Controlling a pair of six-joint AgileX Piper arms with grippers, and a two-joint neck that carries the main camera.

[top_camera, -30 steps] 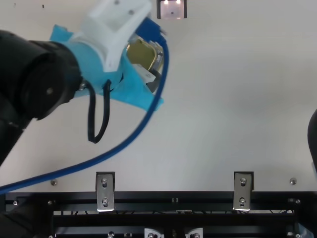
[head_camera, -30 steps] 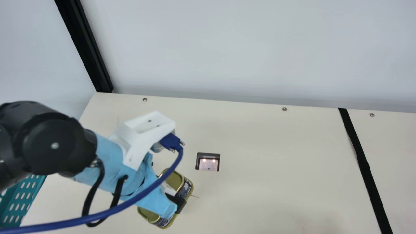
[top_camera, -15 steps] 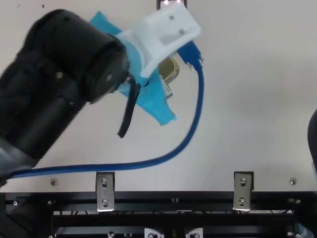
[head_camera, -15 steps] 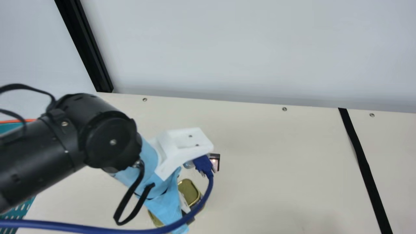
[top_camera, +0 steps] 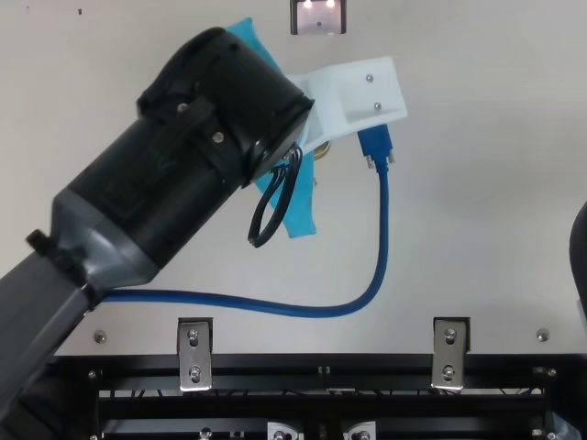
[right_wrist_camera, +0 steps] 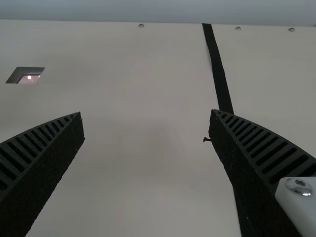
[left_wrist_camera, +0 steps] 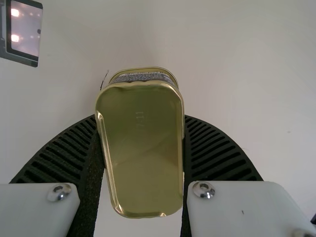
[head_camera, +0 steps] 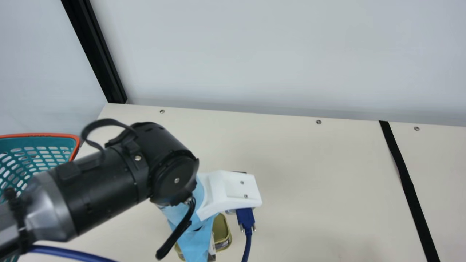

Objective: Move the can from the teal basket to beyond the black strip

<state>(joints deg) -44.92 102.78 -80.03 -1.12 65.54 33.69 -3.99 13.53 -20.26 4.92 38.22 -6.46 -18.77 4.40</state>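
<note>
In the main view my left gripper (head_camera: 196, 238), wrapped in light blue, is over the table at lower centre, partly hiding the gold can (head_camera: 221, 231). The left wrist view has the rectangular can (left_wrist_camera: 140, 153) squeezed between both ribbed fingers of my left gripper (left_wrist_camera: 140, 120). The teal basket (head_camera: 38, 154) with its orange rim stands at the main view's left, partly behind the arm. Far to the right of the can, the black strip (head_camera: 407, 182) runs down the table. My right gripper (right_wrist_camera: 146, 114) is open with nothing between its fingers; the strip (right_wrist_camera: 217, 69) passes beyond them.
A dark-framed recess with lights (top_camera: 318, 16) lies in the table near the left gripper. A blue cable (top_camera: 381, 229) loops from the left wrist. Metal brackets (top_camera: 194, 356) sit on the table's near edge, and a black rounded part (top_camera: 581, 252) shows at the right.
My left arm has moved right and toward the table's near side in the main view, turning its wrist and carrying the can along. More of the basket has come out from behind the arm.
</note>
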